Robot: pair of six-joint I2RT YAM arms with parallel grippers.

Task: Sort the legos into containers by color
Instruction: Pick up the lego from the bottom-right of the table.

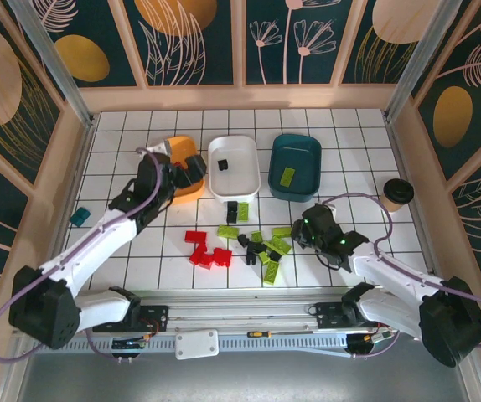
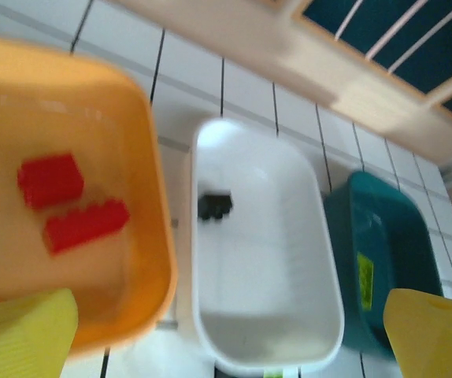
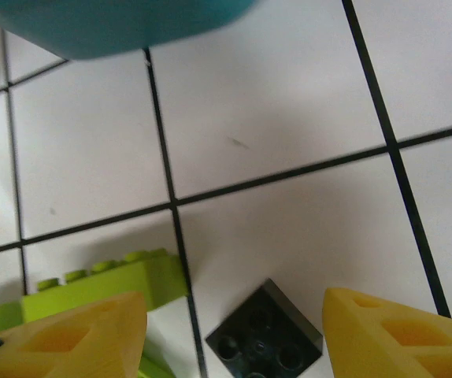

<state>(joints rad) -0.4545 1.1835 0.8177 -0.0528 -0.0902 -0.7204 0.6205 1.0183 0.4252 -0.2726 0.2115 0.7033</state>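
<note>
Already two red plastic bricks (image 2: 50,179) lie in the orange plastic tray (image 2: 160,236), the left end effector (image 2: 226,339) spread wide and empty above them, seemingly placed for dropping reds there. Other loose bricks (image 1: 276,245) lie on the white tiled tabletop (image 1: 349,134), where the right end effector (image 3: 234,340), half open and empty, straddles a small black brick (image 3: 264,335), likely to grasp it.
</note>
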